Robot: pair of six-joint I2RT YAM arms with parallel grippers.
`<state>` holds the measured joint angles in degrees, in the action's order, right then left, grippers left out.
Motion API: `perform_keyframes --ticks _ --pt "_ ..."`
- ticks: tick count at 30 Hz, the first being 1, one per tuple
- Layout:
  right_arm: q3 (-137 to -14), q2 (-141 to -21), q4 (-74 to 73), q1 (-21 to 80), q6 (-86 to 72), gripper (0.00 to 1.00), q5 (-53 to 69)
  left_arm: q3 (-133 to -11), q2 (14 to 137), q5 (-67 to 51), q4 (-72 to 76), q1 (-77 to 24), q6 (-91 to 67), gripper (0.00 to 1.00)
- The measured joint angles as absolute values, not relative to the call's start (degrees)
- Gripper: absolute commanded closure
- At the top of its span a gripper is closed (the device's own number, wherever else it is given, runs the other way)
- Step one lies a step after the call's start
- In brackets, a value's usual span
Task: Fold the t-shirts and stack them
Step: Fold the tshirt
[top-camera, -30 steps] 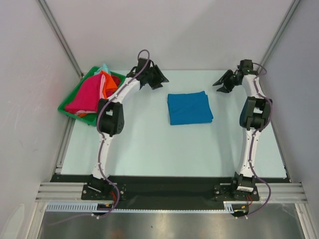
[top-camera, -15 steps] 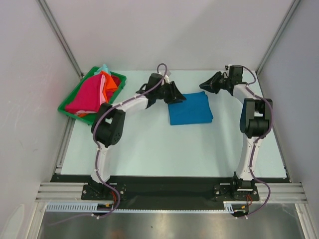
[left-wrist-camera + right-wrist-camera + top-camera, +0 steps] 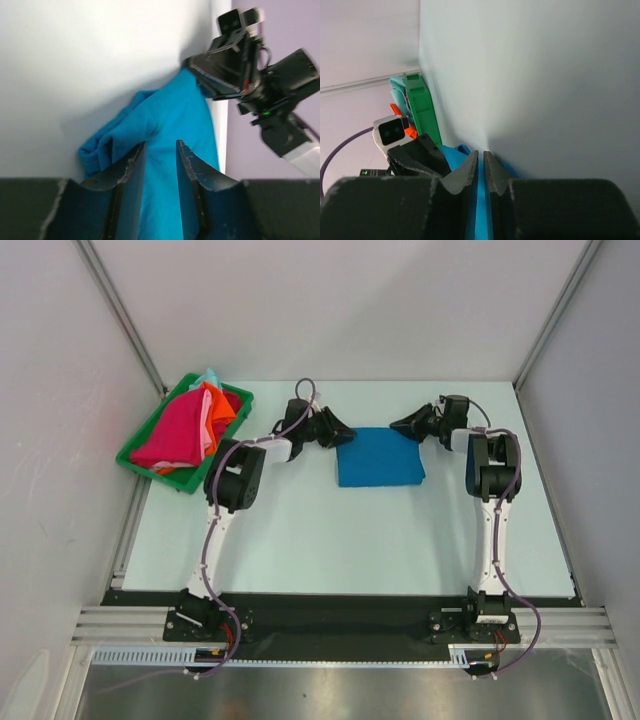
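A bright blue t-shirt [image 3: 380,458], folded to a rectangle, lies at mid-table. My left gripper [image 3: 342,435] is at its far left corner. In the left wrist view the left gripper [image 3: 160,145] has its jaws partly closed with blue cloth [image 3: 175,110] filling the gap and bunched beside one finger. My right gripper [image 3: 398,426] is at the far right corner. Seen from the right wrist, the right gripper [image 3: 480,153] is shut to a thin slit with blue cloth [image 3: 454,156] pinched in it. The magenta [image 3: 175,430], orange [image 3: 215,405] and mint [image 3: 208,377] t-shirts lie heaped in the tray.
A green plastic tray [image 3: 140,464] stands at the table's far left corner, also visible in the right wrist view [image 3: 422,107]. Grey walls close in the table at the back and both sides. The arms' bases sit at the near edge.
Both arms have swung inward and down from near the table's far edge to the blue t-shirt's far edge. Both sets of jaws have narrowed onto the cloth.
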<state>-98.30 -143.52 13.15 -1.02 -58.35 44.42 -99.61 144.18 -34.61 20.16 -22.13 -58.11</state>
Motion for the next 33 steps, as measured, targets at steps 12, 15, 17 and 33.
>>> perform_keyframes --ticks 12,15,17,33 --pt "-111.15 -148.38 1.34 -6.61 -52.10 0.81 44.42 -109.82 146.02 -34.41 10.76 -20.49 -54.04 0.48" --pt "-111.18 -145.23 -7.53 -8.27 -47.86 0.80 42.61 -105.62 140.46 -33.91 6.74 -20.45 -52.47 0.48" --pt "-111.07 -142.39 -12.01 -8.67 -45.93 0.79 41.67 -102.89 135.87 -33.69 4.93 -20.56 -51.83 0.51" --pt "-77.34 -119.57 3.92 0.93 -49.34 0.79 49.45 -91.46 129.64 -36.69 12.97 -28.27 -52.77 0.61"
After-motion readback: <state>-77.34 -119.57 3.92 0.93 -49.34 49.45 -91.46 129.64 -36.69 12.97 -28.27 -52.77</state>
